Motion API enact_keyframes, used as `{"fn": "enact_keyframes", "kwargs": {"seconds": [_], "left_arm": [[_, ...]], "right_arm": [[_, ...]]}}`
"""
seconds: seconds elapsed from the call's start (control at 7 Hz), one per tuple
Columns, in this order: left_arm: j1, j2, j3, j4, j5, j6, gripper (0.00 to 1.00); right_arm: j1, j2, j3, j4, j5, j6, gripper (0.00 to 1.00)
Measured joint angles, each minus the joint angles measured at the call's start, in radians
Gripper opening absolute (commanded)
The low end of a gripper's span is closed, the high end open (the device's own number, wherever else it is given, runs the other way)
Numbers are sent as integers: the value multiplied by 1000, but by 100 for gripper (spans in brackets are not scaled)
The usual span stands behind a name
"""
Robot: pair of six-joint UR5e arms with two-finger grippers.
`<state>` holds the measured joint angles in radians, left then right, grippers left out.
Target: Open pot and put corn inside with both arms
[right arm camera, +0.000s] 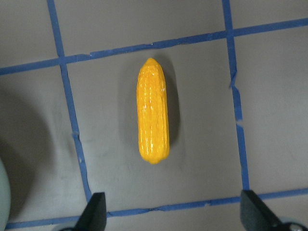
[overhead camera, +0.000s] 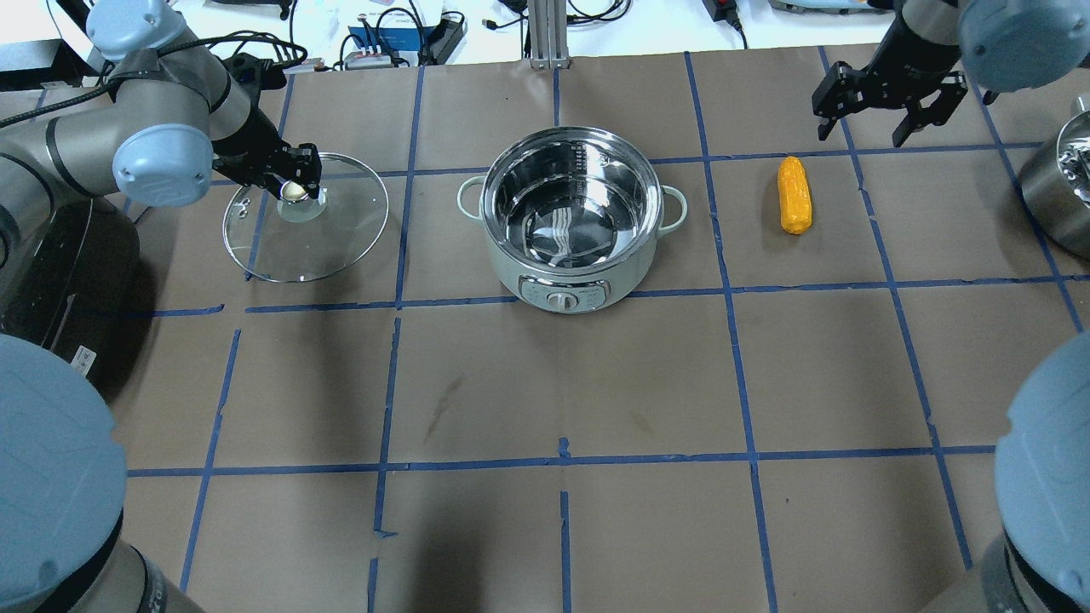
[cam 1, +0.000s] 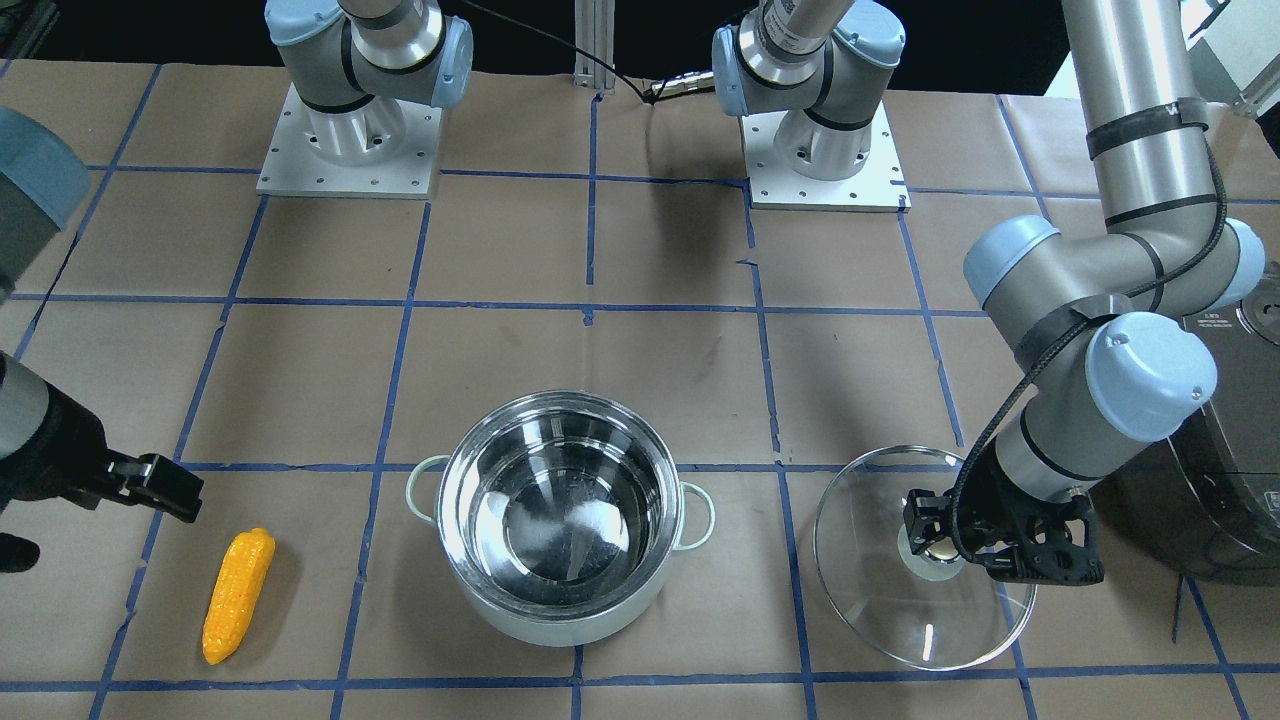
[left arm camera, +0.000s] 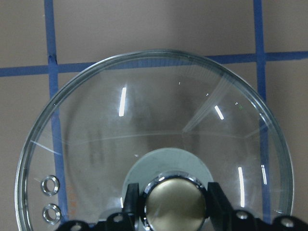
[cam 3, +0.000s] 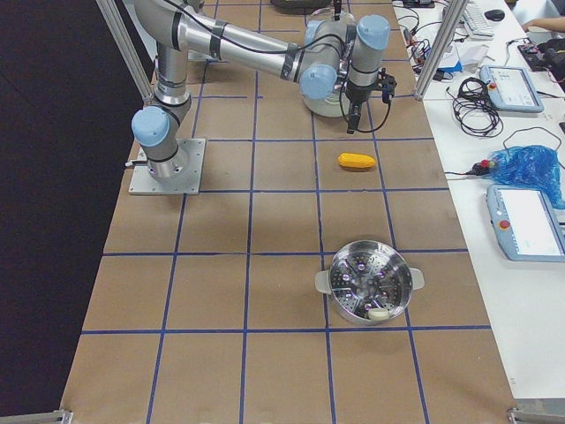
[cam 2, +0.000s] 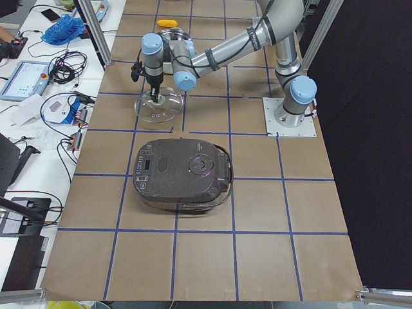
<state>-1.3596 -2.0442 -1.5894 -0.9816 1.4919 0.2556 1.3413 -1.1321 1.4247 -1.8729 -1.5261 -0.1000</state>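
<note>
The mint-green pot [cam 1: 560,520] stands open and empty mid-table, also in the overhead view [overhead camera: 570,213]. Its glass lid [overhead camera: 341,230] is held above the table on my left side. My left gripper [overhead camera: 294,183] is shut on the lid's knob [left arm camera: 175,204], one finger on each side. The yellow corn [overhead camera: 794,194] lies on the table on the pot's other side, also in the front view [cam 1: 238,595]. My right gripper [overhead camera: 860,128] is open and empty, hovering above and just beyond the corn [right arm camera: 153,118], not touching it.
A large dark rice cooker [cam 2: 183,174] sits on the table behind my left arm. A steel steamer pot [cam 3: 369,284] stands at the far right end. Both arm bases [cam 1: 350,140] are at the table's back edge.
</note>
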Motion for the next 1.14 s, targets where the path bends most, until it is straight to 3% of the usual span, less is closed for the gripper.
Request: {"fn": "enact_keyframes", "kwargs": {"seconds": [0.14,0.43,0.57,0.71,0.86,1.14], "left_arm": [[4,-20,-10,25,-10,10,99],[6,-15,-21,32,-15,13,100],[3,9,-19,19,-14,9,100],[-5,45,-14,-22,-11,8,100],[-19,99,-2,-106,-8,2,100],[-76,239,14,-324,16,-62,100]], "right_arm": [[2,70,3,-59,1,-13,92],[5,161,27,-155,1,-28,91],[5,182,54,-211,1,-32,81],[6,193,70,-245,2,-34,41],[7,200,77,-259,2,-35,16],[7,202,81,-258,5,-41,8]]}}
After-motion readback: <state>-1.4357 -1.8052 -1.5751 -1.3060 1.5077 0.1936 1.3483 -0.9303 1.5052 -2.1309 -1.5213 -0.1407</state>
